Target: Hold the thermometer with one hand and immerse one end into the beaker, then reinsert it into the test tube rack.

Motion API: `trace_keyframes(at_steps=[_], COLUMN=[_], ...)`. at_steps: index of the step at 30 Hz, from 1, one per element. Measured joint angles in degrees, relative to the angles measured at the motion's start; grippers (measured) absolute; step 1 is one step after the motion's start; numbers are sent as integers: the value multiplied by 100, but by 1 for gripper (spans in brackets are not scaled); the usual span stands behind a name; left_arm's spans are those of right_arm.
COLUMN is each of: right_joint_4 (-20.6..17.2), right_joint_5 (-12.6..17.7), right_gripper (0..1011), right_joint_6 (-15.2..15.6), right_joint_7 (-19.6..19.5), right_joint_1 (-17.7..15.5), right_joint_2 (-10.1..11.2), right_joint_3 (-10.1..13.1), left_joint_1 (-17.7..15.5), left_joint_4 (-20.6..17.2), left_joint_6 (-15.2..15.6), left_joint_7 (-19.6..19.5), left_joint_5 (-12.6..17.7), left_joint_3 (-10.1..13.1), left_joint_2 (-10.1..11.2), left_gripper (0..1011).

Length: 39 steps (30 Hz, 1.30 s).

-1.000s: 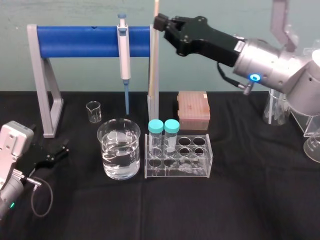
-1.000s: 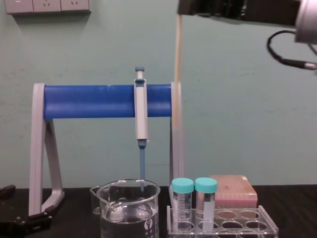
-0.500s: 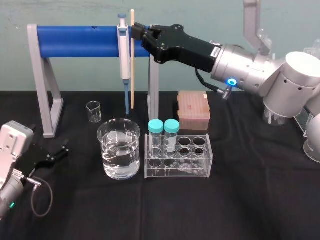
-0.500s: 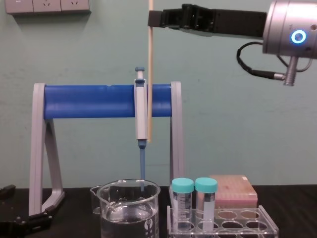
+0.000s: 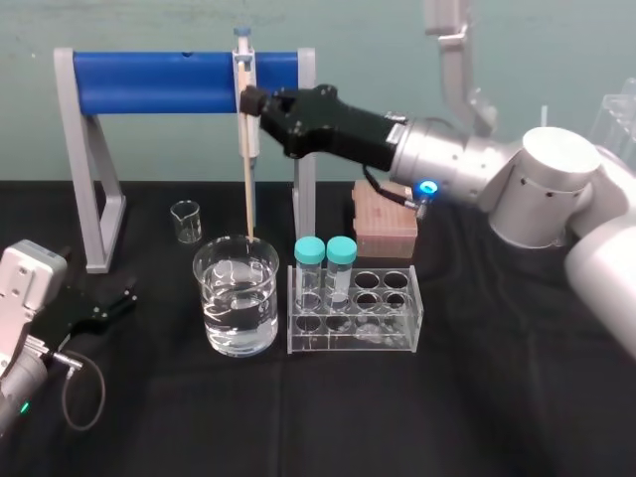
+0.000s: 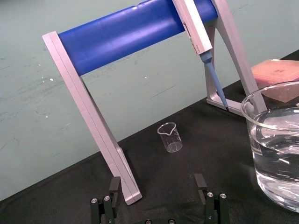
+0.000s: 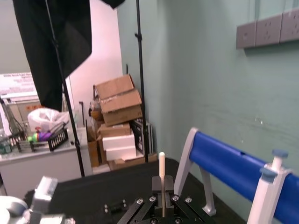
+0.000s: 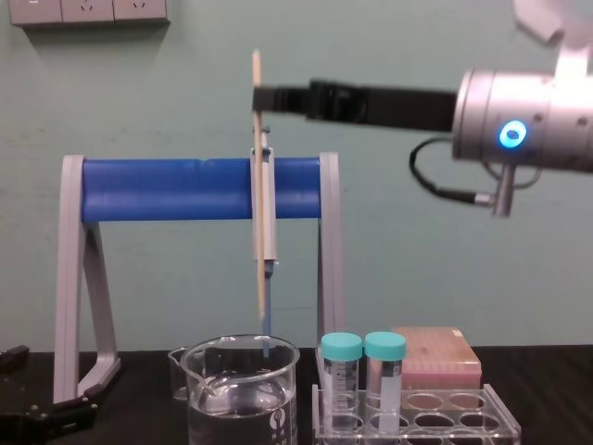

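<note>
I see a pale green wall [image 8: 139, 93], white sockets [image 8: 88, 11] high on it, a black tablecloth [image 5: 477, 397] below, stacked cardboard boxes [image 7: 119, 116] and a black stand [image 7: 139, 70] farther off

Soft, even light from overhead brightens the pale green wall [image 5: 149, 25] and sinks into the black cloth [image 5: 477, 417], leaving only faint shadows, with small white glints on the beaker [image 5: 238, 298] and a dull sheen along the blue bar [image 5: 159, 81].

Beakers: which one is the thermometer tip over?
The large water-filled beaker beside the test tube rack; the right gripper holds the thermometer above it. The small beaker sits empty behind.
</note>
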Motion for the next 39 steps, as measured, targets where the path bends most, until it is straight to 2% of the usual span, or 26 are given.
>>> trace_keyframes(at_steps=[5,14,39], right_joint_4=[405,790,1148], right_joint_5=[-160,-301,-603], right_gripper=[38,38,38], right_joint_6=[-129,-209,-159], right_joint_7=[107,219,259], right_joint_1=[37,56,-4], right_joint_2=[-196,-447,-690], right_joint_3=[-88,-104,-67], left_joint_1=[0,0,0], left_joint_4=[0,0,0], left_joint_6=[0,0,0], left_joint_7=[0,0,0], left_joint_5=[0,0,0], left_joint_3=[0,0,0], left_joint_2=[0,0,0], left_gripper=[1003,1004,1004])
